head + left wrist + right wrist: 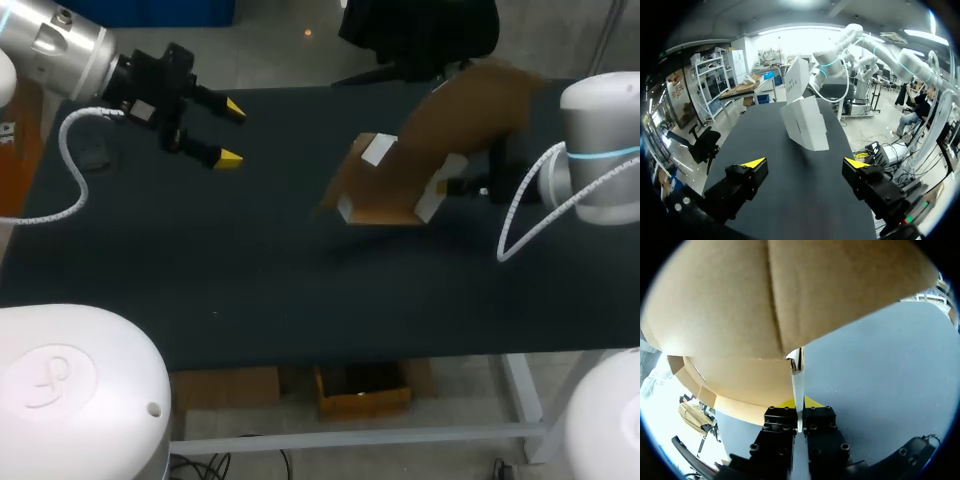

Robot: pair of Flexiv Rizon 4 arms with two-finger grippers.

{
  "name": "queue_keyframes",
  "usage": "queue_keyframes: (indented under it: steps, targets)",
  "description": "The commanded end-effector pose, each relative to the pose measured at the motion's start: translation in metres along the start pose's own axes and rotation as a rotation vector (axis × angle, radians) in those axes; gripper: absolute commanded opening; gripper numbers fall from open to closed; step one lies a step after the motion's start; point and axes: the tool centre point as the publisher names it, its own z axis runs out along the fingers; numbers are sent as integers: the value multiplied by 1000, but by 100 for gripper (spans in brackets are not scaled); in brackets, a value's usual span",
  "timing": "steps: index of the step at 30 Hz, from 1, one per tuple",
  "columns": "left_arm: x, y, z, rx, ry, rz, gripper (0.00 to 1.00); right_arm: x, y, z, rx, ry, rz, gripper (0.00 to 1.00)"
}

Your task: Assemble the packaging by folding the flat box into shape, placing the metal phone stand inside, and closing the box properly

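Observation:
The cardboard box (395, 180), brown inside and white outside, is held partly folded and tilted just above the black table (250, 270), right of the middle. My right gripper (468, 187) is at its right side, shut on a thin flap edge (798, 382). The flap runs straight between the yellow tips of the right gripper (800, 402), and the brown panels (740, 305) fill the space ahead. My left gripper (232, 133) hangs open over the back left of the table, well apart from the box. From the left gripper (805, 163) the white box (802, 120) is ahead. No phone stand is clearly visible.
A small dark object (97, 155) lies near the table's left edge, under the left arm's white cable (70, 170). Bare black table lies between the left gripper and the box, and along the front edge (330, 350).

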Motion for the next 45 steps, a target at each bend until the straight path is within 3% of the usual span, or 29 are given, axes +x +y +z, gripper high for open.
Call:
queue_keyframes:
  steps: [1,20,23,40,42,43,45]
  targets:
    - [0,4,-4,-26,14,-7,100,1,9,6,251,11,16,0]
    - [2,21,-15,-76,-10,-44,100,13,5,17,533,-180,166,0]
    - [2,21,-16,-81,-9,-47,100,12,4,18,612,-223,202,0]
    - [2,21,-16,-81,-9,-47,100,12,4,18,612,-223,202,0]
    - [0,22,-16,-90,-13,-42,100,13,0,21,660,-274,243,0]
    - [-2,23,-17,-107,-20,-38,100,13,-1,20,666,-256,253,0]
    - [-4,26,-20,-117,-38,-37,100,11,-3,18,686,-336,276,0]
